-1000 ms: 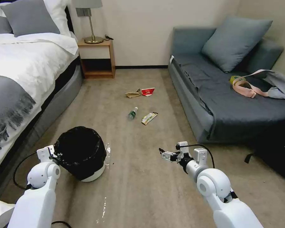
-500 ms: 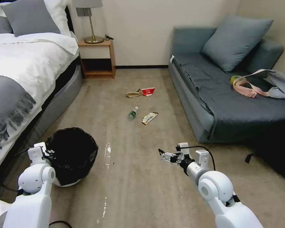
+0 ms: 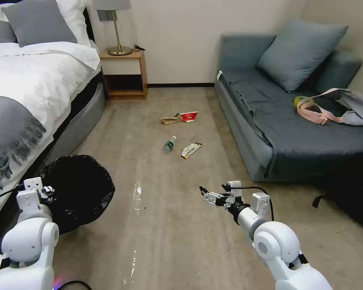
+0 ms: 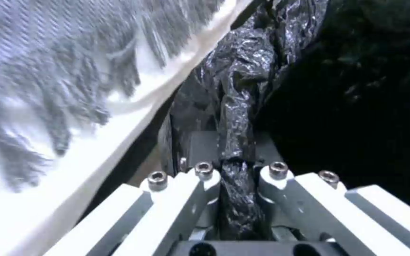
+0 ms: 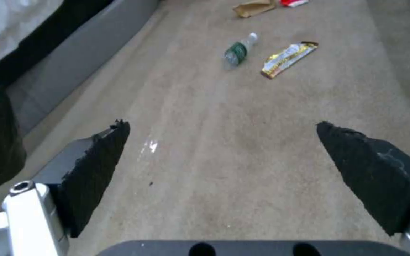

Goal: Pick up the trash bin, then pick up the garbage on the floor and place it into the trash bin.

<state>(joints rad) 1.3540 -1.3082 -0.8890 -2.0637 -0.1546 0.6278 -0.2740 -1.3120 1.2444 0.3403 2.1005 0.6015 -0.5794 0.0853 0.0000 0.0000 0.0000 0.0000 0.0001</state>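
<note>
The trash bin (image 3: pixel 78 191) shows a glossy black crinkled bag. On the beige carpet (image 3: pixel 169 225) lie a clear plastic bottle (image 3: pixel 169 144) with a green label, a yellow-white snack wrapper (image 3: pixel 190 150), a brown paper bag (image 3: pixel 170 119) and a red-and-white carton (image 3: pixel 188 116). The bed (image 3: pixel 32 80) is white with a fringed grey throw (image 3: pixel 8 133). The sofa (image 3: pixel 286 108) is blue-grey. The right gripper (image 5: pixel 224 149) has black pads (image 5: pixel 96 167).

One trash bin (image 3: pixel 78 191) with its black bag, and four pieces of garbage on the floor — one clear bottle (image 3: pixel 169 144), one snack wrapper (image 3: pixel 190 150), one brown paper bag (image 3: pixel 170 119), one red-and-white carton (image 3: pixel 188 116). Two claws — the left claw (image 3: pixel 48 189) and the right claw (image 3: pixel 205 196). One bed (image 3: pixel 28 80), one sofa (image 3: pixel 286 121) with one cushion (image 3: pixel 300 50), one nightstand (image 3: pixel 123 74), one lamp (image 3: pixel 115 24).
</note>
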